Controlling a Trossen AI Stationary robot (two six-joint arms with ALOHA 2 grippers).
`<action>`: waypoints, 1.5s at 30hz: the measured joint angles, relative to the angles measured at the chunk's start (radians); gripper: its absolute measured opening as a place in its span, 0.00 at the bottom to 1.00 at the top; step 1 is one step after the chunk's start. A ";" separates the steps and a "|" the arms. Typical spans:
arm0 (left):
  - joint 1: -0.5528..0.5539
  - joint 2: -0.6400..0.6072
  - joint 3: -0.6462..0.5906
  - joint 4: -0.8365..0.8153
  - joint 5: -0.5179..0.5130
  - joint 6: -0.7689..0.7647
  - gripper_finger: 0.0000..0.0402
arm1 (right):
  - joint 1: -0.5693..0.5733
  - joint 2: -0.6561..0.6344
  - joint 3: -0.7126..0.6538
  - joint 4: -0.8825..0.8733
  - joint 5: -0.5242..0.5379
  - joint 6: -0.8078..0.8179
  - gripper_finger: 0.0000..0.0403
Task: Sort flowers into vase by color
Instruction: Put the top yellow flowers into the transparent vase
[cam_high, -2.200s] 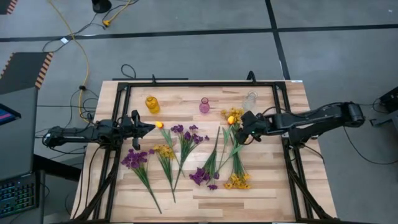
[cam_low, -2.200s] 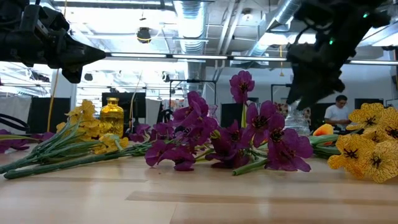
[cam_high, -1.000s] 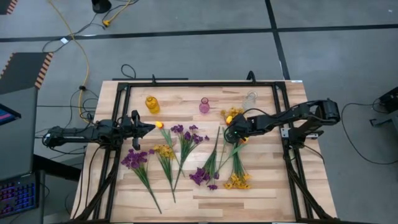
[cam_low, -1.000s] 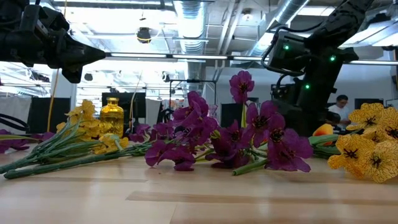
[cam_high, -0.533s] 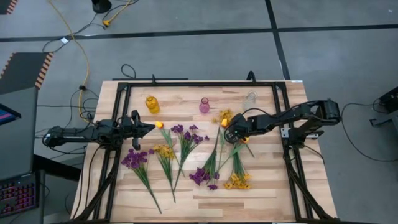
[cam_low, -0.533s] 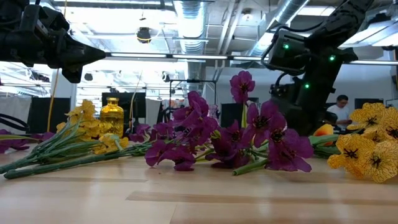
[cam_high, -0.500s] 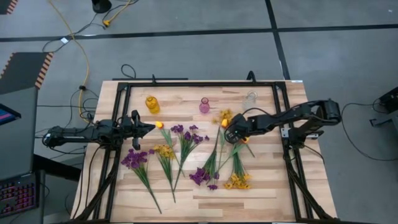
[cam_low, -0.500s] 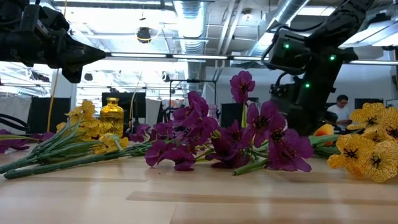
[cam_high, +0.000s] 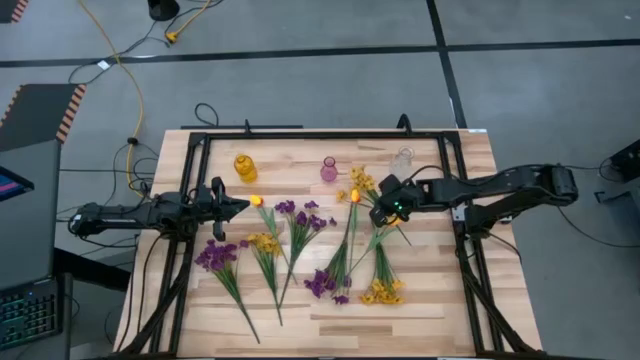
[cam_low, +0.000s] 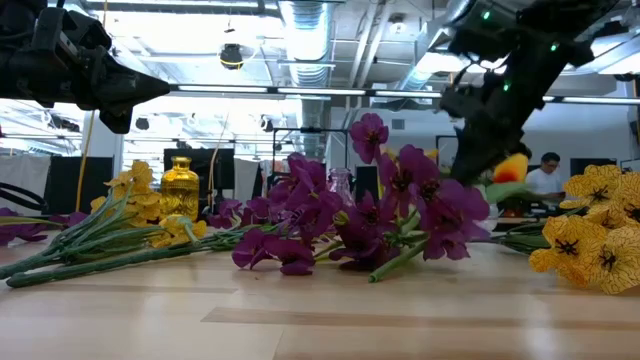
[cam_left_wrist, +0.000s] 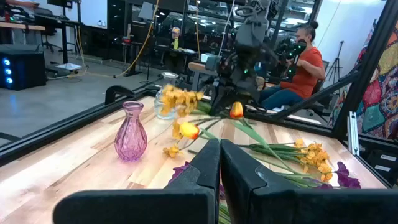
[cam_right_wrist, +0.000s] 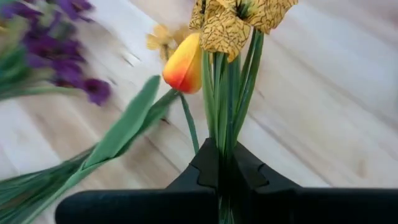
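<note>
My right gripper (cam_high: 386, 206) is shut on a bunch of green stems carrying yellow blossoms (cam_right_wrist: 239, 18) beside an orange tulip bud (cam_right_wrist: 185, 65), raised over the table's middle right. My left gripper (cam_high: 240, 204) hovers shut at the left, holding nothing, beside another orange bud (cam_high: 256, 200). An amber vase (cam_high: 245, 167), a pink vase (cam_high: 329, 169) and a clear vase (cam_high: 403, 160) stand along the far side. Purple sprigs (cam_high: 215, 255) (cam_high: 300, 215) (cam_high: 325, 283) and yellow sprigs (cam_high: 265, 243) (cam_high: 382, 292) lie flat on the wood. My right gripper pinches several thin green stems (cam_right_wrist: 224, 152) together between its two fingers, a short way below the blossoms. The fingers come from the table's right, tilted steeply down. The blossoms stick out past the fingertips toward the table's left, lifted clear of the table.
A black frame (cam_high: 300, 135) runs around the tabletop. A person in an orange top (cam_left_wrist: 298, 62) sits beyond the table's right side. A long leaf (cam_right_wrist: 124, 127) trails from the loose tulip over the sprigs lying below.
My right gripper has closed on the yellow sprig beside the tulip bud. Their heads have come up off the table and swung toward the table's left. The purple blossoms next to them have shifted a little.
</note>
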 joint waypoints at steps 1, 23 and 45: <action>0.000 0.000 0.000 0.000 0.000 0.000 0.00 | 0.000 -0.019 0.000 0.000 0.001 -0.026 0.09; 0.000 0.000 0.000 0.000 0.000 0.000 0.00 | 0.000 -0.331 0.002 0.311 0.011 -0.536 0.09; 0.000 0.000 0.000 0.000 0.000 0.000 0.00 | -0.002 -0.516 0.002 0.599 0.228 -1.024 0.09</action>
